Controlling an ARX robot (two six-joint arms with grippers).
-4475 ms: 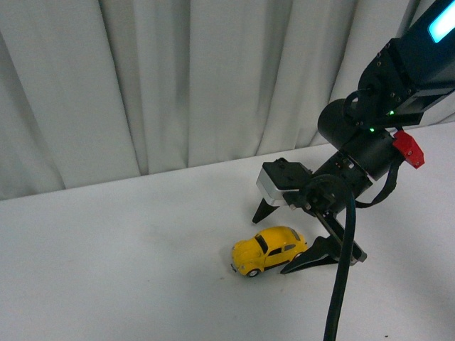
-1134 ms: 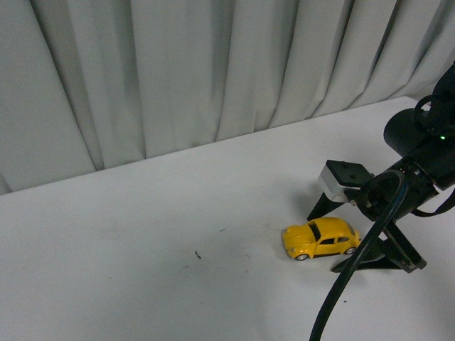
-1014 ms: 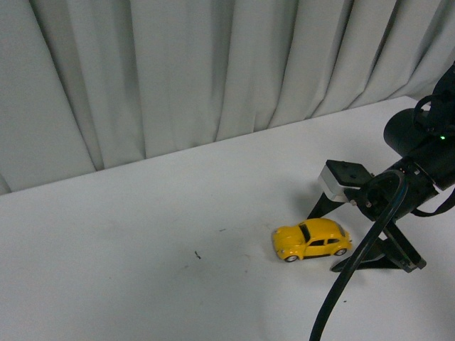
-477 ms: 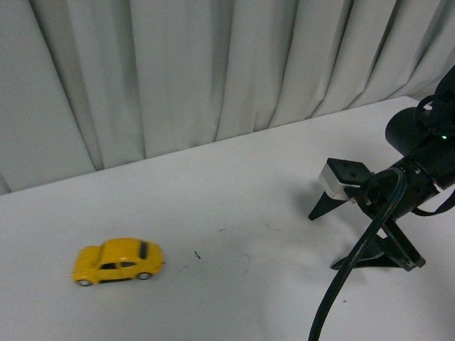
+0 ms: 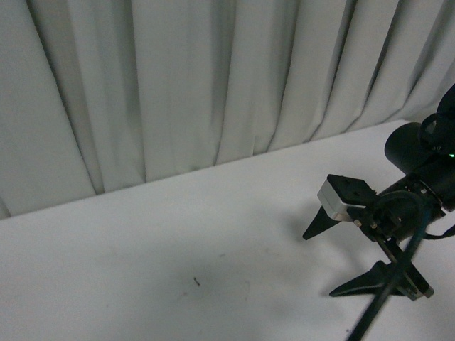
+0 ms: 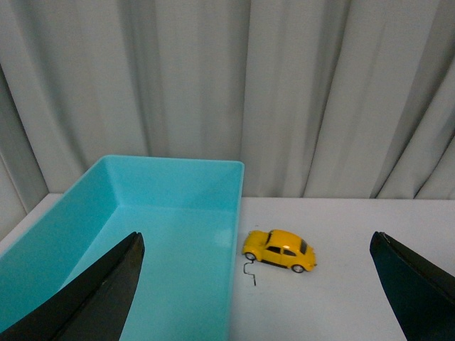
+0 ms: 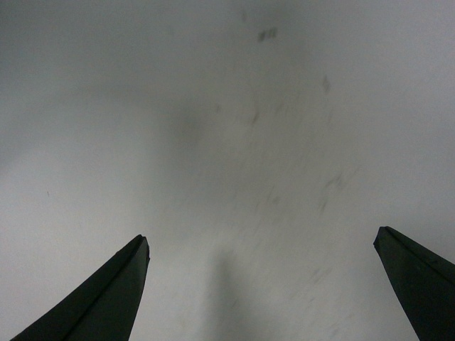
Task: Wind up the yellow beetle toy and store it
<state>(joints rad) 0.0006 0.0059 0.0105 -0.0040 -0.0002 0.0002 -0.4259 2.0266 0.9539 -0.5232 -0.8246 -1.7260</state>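
Observation:
The yellow beetle toy [image 6: 279, 250] shows only in the left wrist view. It stands on its wheels on the white table, its nose close to the outer wall of the turquoise bin [image 6: 170, 161]. My left gripper [image 6: 256, 238] is open and stands back from the toy, which shows between its two dark fingers; nothing touches it. My right gripper [image 5: 319, 264] hangs open at the right of the front view, fingertips close to the table, with nothing between them. In the right wrist view the right gripper [image 7: 261, 236] frames only bare table. The toy is out of the front view.
A grey pleated curtain [image 5: 178, 85] closes off the table's far edge. The bin is empty inside. A small dark squiggle mark [image 6: 250, 271] lies on the table just beside the toy and the bin wall.
The toy left my open right gripper and rolled leftward across the table, out of the front view. The right gripper stayed open, roughly in place.

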